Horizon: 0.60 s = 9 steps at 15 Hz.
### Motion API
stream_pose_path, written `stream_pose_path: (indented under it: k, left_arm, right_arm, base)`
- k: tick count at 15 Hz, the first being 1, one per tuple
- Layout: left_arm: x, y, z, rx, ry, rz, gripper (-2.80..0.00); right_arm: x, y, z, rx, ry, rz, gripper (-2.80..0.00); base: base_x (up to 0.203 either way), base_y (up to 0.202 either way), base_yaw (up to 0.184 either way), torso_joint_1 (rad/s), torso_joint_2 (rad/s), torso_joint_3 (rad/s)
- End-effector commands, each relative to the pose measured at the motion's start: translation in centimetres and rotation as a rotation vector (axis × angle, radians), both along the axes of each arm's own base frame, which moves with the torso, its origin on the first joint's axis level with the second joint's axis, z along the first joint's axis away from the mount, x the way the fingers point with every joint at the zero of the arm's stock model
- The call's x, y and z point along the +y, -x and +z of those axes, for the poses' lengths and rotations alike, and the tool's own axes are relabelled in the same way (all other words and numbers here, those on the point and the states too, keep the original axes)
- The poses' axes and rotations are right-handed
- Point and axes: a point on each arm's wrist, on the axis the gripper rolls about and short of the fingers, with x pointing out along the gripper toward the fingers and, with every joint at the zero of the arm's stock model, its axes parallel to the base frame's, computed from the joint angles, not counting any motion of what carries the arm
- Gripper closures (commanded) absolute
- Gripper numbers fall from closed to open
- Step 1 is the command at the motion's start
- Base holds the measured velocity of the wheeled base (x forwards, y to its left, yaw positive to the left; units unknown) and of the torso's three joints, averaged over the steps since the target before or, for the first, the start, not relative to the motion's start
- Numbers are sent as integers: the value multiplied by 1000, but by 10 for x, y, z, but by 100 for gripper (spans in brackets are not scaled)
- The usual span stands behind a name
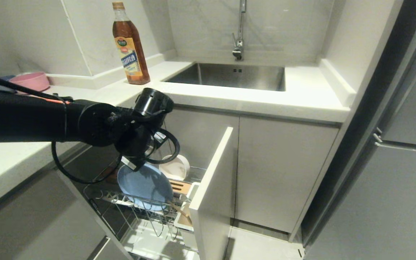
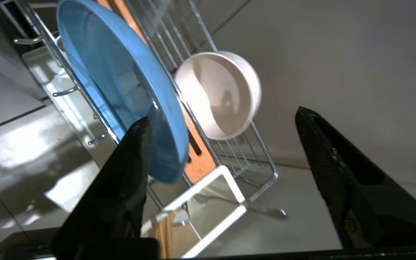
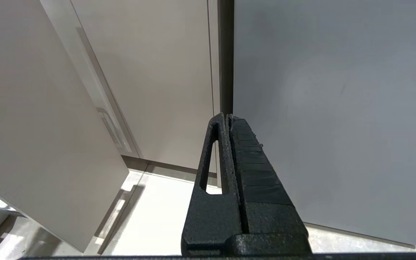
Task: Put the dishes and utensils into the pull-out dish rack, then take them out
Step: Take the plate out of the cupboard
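Overhead, noted left gripper (image 2: 222, 144) hovering above the pull-out dish rack (image 1: 150, 213), fingers (image 2: 128, 173) spread wide apart and clamped on nothing. Found light-blue plate (image 2: 121, 90) standing on edge between the wire prongs, its rim right against one fingertip, possibly touching; contact not resolvable. Saw white bowl (image 2: 222, 97) tipped on its side against the wire, beyond the plate and in line with the gap between the fingers, clear of both. Spotted slotted wood strip (image 2: 197, 155) behind plate and bowl, just past the near fingertip. Logged a spoon (image 2: 265, 210) standing in the utensil holder, its handle sticking out over the white frame, out ahead of the fingertips. Made out chopsticks (image 1: 179, 209) in the head and left wrist views, leaning in the holder beside the white front panel (image 1: 211, 187). Observed left arm and its cable loop blocking part of the rack from above. Further from the fingers: oil bottle (image 1: 130, 45) on the countertop (image 1: 229, 97), sink (image 1: 229, 76) with tap (image 1: 238, 36), pink bowl (image 1: 31, 81) at the counter's far end. Right gripper (image 3: 229, 119) parked near cabinet doors, fingers pressed together, empty.
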Motion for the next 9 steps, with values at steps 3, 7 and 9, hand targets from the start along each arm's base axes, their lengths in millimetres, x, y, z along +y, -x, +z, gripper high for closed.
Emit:
stream_pose_path:
  k: [3,7,9]
  left_arm:
    - [4,-20,-28,80,10,15,-280]
    - [6,-33,-45,112,9,36,-280]
    - [6,-36,-48,117,7,41,-280]
  right_arm:
    - [0,0,0,0,-1,0,0]
    - [0,0,0,0,-1,0,0]
    - [0,0,0,0,1,0,0]
  base:
    - [0,0,0,0,0,0]
    - [0,0,0,0,0,0]
    - [0,0,0,0,0,0]
